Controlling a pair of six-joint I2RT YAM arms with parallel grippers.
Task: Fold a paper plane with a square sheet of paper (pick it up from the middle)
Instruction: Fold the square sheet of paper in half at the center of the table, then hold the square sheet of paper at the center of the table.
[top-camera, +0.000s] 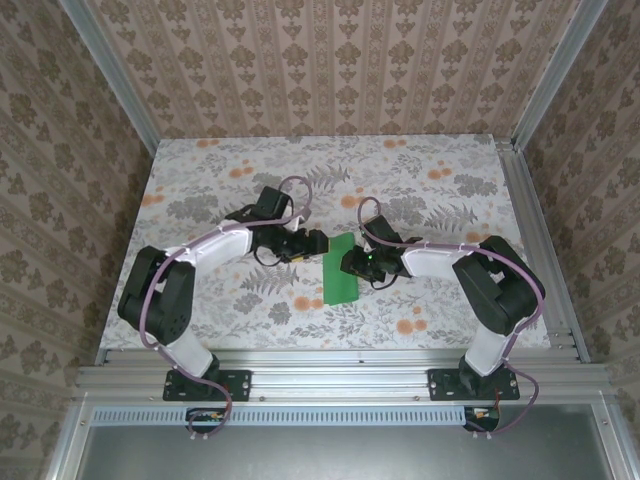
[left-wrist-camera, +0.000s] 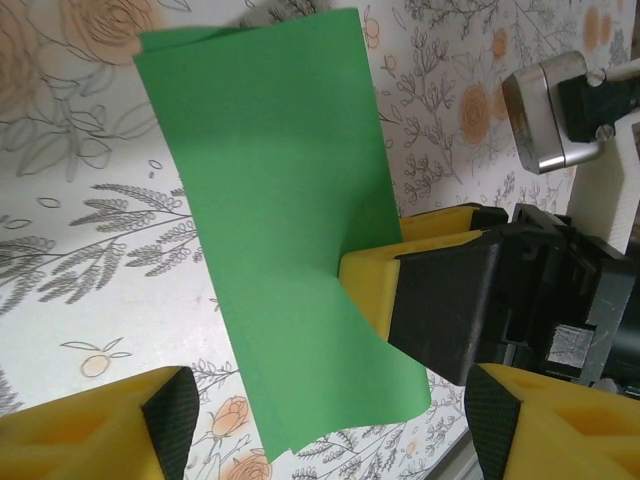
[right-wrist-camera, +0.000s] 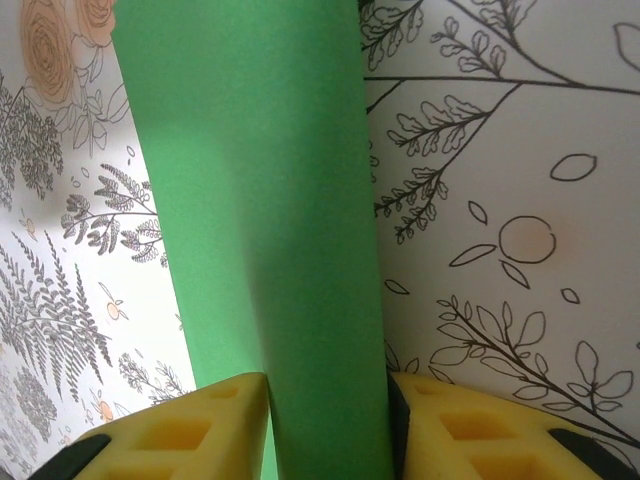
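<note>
The square sheet of paper (top-camera: 341, 268), folded into a narrow strip, lies mid-worktop (top-camera: 450, 200). The left gripper (top-camera: 319, 243) stands wide apart and empty. The right gripper (right-wrist-camera: 328, 400) is partly released, straddling the paper's edge.

green sheet (right-wrist-camera: 265, 200) | cut off top and bottom | right jaws' hold unclear

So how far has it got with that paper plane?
Early days. The green paper already lies folded into a narrow strip on the table. The right gripper has the strip's edge between its fingers; the left gripper is open on the other side. No pointed nose or wings yet, so most folds remain.
</note>
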